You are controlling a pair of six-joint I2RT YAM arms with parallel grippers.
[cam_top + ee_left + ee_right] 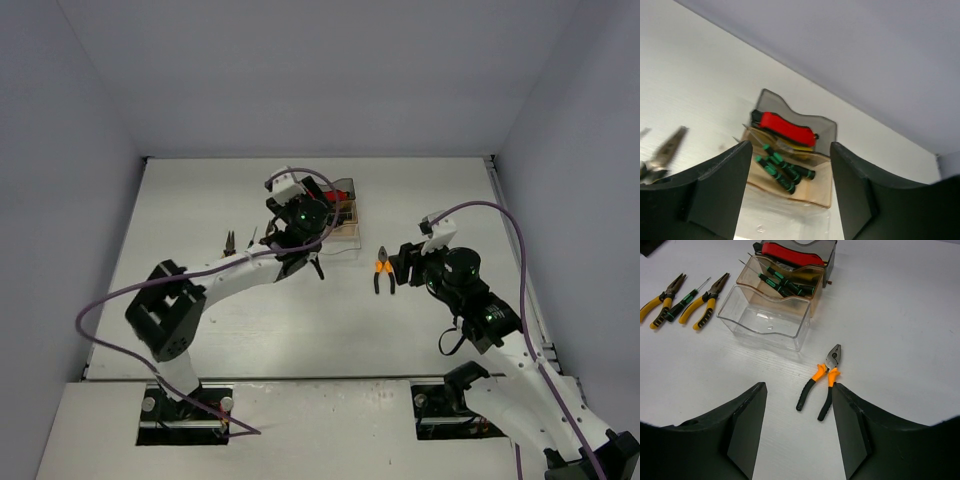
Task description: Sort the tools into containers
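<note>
Above the bins [765,332]: left tool [790,147], jaws wide apart, holding nothing. Inside bins: red cutter [787,127], grey bin; green screwdrivers [782,170], amber bin. Right of bins: orange pliers [826,374] on worktop [890,315]; right tool [799,387], jaws parted, holding nothing. Left of bins: yellow pliers [705,302].

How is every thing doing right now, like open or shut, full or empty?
Left gripper, open, empty.
Right gripper, open, empty.
Grey bin, holds a red cutter.
Amber bin, holds screwdrivers.
Clear bin, empty.
Orange pliers, shut, lying on the table.
Yellow pliers, lying on the table.
Other yellow pliers, same.
Loose screwdriver, lying between them.
</note>
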